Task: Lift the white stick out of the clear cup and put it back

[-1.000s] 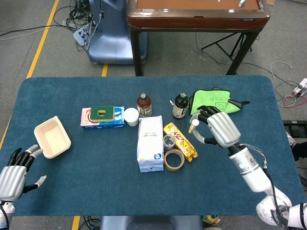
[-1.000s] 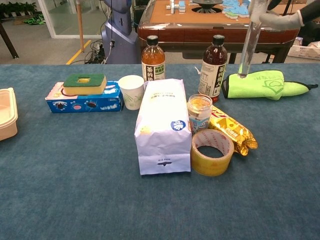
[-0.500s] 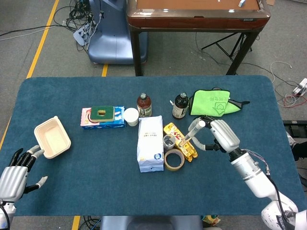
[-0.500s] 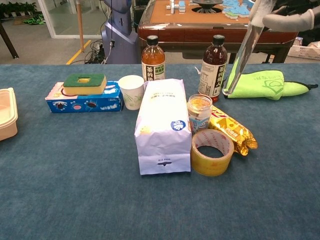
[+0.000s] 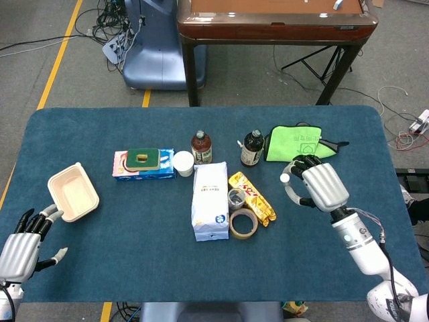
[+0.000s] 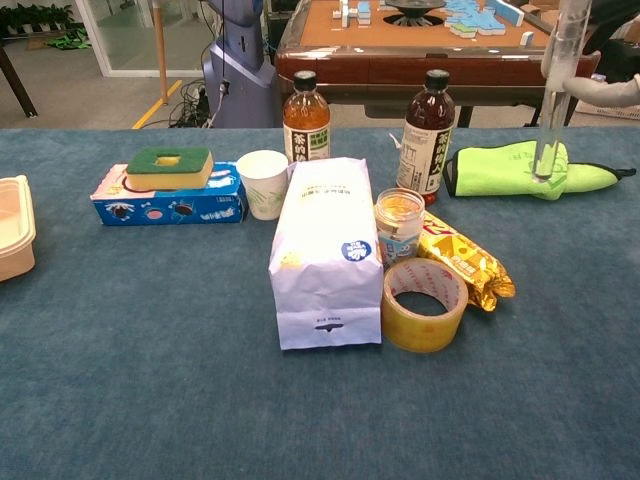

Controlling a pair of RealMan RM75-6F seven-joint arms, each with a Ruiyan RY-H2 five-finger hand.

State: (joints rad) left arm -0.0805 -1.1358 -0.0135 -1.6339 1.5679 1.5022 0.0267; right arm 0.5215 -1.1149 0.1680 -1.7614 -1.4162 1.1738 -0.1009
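Observation:
The clear cup point(image 5: 236, 198) stands upright between the white bag and the yellow snack packet, and the chest view shows it point(image 6: 399, 225) with no stick inside. My right hand point(image 5: 316, 186) hovers to the cup's right, in front of the green cloth, gripping the white stick point(image 6: 552, 95). The stick hangs nearly upright above the cloth, well clear of the cup. From the head view only the stick's top end point(image 5: 285, 179) shows. Only some fingers of the right hand point(image 6: 610, 90) appear at the chest view's right edge. My left hand point(image 5: 20, 245) hovers open at the table's front left corner.
A white bag point(image 5: 209, 201), tape roll point(image 5: 243, 223) and yellow snack packet point(image 5: 252, 196) crowd the cup. Behind stand two bottles point(image 5: 201, 147) point(image 5: 252, 147), a paper cup point(image 5: 183, 163) and a blue box with a sponge point(image 5: 143, 163). The green cloth point(image 5: 295, 143) lies back right; a beige container point(image 5: 72, 192) sits left.
The right hand has swung right, away from the cup. The stick, tilted toward the cup half a second ago, now hangs upright over the green cloth. The left hand barely moved.

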